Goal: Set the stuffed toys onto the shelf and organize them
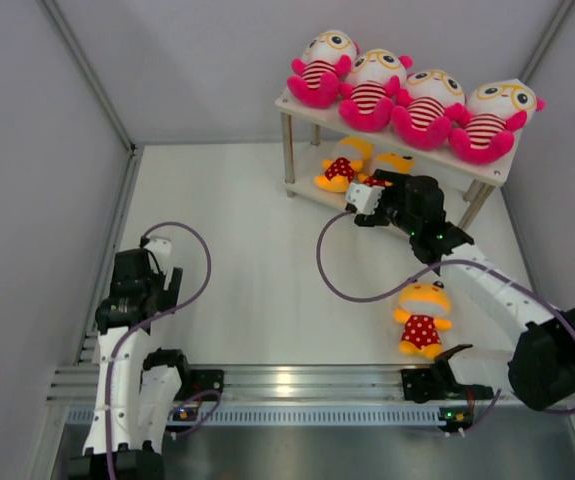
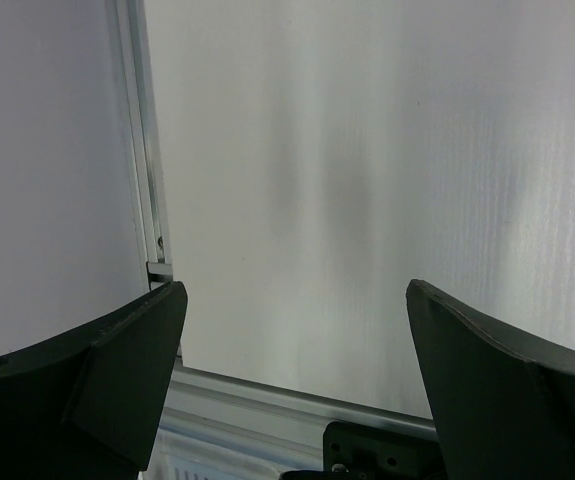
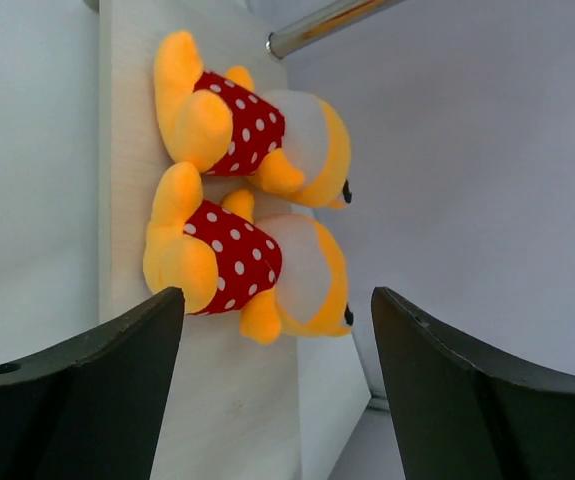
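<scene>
Sitting in a row along the upper board of the shelf (image 1: 289,150) are four pink toys (image 1: 429,108) in striped shirts, side by side and facing outward. Two yellow toys (image 3: 242,265) in red spotted outfits sit close together on the lower board. A third yellow toy (image 1: 422,318) lies on the table (image 1: 257,280), well apart from the shelf and near the base of the right arm.

The right tool (image 3: 275,300) is reached in at the lower board, released and grasping nothing. Its fingers are spread wide, and the nearer yellow toy is just ahead of their tips. The left tool (image 2: 297,290) is also released and empty, hanging over bare table far to the left.

Six toys appear to be placed, so the job looks nearly done. The likely step is to draw the right arm out and fetch the last toy. It should back straight away from the board so that neither finger drags the seated pair. The plush will squash, so a firm grip around the body should hold best. Setting it upright beside the other two, facing the same way, would finish the row. The shelf's thin metal legs could be knocked by a wide swing.

The table is plain white. Grey panels (image 1: 27,150) close it in at the left and back, and a metal rail (image 1: 297,380) runs along the near edge. A purple cable (image 1: 337,280) loops from the right arm.
</scene>
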### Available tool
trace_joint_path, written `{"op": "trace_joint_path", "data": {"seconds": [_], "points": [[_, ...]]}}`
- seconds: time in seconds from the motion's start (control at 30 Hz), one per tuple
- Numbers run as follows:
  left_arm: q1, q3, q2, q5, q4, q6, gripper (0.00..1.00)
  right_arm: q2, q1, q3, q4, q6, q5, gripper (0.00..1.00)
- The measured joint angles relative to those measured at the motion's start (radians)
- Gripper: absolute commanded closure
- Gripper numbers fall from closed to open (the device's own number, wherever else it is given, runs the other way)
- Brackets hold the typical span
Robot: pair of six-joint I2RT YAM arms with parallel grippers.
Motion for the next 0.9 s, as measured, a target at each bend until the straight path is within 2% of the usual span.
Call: {"op": "trace_joint_path", "data": {"seconds": [0.03, 0.07, 0.1, 0.23, 0.3, 0.37, 0.43, 0.53, 0.7, 0.73, 0.9], "points": [[0.000, 0.000, 0.000, 0.002, 0.000, 0.000, 0.03, -0.029, 0.015, 0.000, -0.006, 0.014, 0.008, 0.23], [0.000, 0.000, -0.002, 0.004, 0.000, 0.002, 0.03, -0.060, 0.035, 0.000, -0.017, 0.033, 0.015, 0.16], [0.000, 0.000, -0.003, 0.005, 0.000, 0.002, 0.03, -0.089, 0.058, 0.000, -0.030, 0.064, 0.019, 0.14], [-0.012, -0.001, -0.017, 0.006, 0.000, 0.002, 0.03, -0.185, 0.144, 0.031, -0.128, 0.251, 0.051, 0.14], [-0.022, -0.002, -0.024, 0.007, 0.000, 0.003, 0.03, -0.223, 0.175, 0.080, -0.215, 0.404, 0.082, 0.18], [-0.034, -0.002, -0.029, 0.011, 0.000, 0.003, 0.03, -0.254, 0.195, 0.134, -0.293, 0.568, 0.123, 0.26], [-0.045, -0.002, -0.034, 0.018, 0.000, 0.006, 0.03, -0.292, 0.211, 0.185, -0.381, 0.781, 0.160, 0.33], [-0.061, -0.002, -0.036, 0.027, 0.000, 0.010, 0.03, -0.351, 0.222, 0.205, -0.524, 1.077, 0.203, 0.39], [-0.089, -0.002, -0.060, 0.032, 0.000, 0.017, 0.02, -0.405, 0.267, 0.155, -0.827, 1.479, 0.309, 0.37], [-0.093, -0.003, -0.068, 0.032, 0.000, 0.018, 0.02, -0.411, 0.280, 0.128, -0.888, 1.542, 0.320, 0.33], [-0.116, -0.007, -0.103, 0.032, 0.000, 0.024, 0.02, -0.457, 0.309, -0.007, -1.182, 1.781, 0.407, 0.30]]}}
